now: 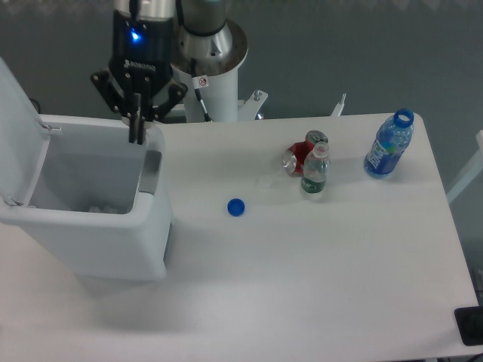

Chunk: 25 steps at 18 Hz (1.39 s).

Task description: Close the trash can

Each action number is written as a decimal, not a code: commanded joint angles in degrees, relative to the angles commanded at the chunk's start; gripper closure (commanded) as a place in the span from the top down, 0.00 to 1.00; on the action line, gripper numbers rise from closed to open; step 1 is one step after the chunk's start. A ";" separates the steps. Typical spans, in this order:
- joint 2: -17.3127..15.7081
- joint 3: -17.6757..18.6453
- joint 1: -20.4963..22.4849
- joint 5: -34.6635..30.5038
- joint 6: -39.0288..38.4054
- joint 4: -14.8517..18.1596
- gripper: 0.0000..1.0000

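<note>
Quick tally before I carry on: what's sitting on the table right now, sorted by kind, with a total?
Trash can: 1, the white trash can with its lid swung up.
Bottles: 2, the blue bottle and the green-label bottle.
Cans: 1, the red can.
Loose caps: 2, the blue cap and the clear cap.
Total: 6.

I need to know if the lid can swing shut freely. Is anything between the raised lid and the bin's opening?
Nothing visible blocks it. The flat white lid stands open at the large white plastic trash can's left; the black two-finger gripper hangs over the right rim.
</note>
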<state>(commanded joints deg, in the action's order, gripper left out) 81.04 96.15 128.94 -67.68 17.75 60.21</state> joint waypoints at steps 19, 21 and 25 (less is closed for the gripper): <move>-5.11 -2.90 -4.48 17.93 -7.12 -0.09 1.00; -4.67 -2.90 -5.72 18.64 -7.12 -0.09 1.00; -4.58 -2.98 -5.55 18.47 -4.41 0.00 1.00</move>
<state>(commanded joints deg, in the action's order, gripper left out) 76.46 93.16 123.40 -49.22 13.35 60.20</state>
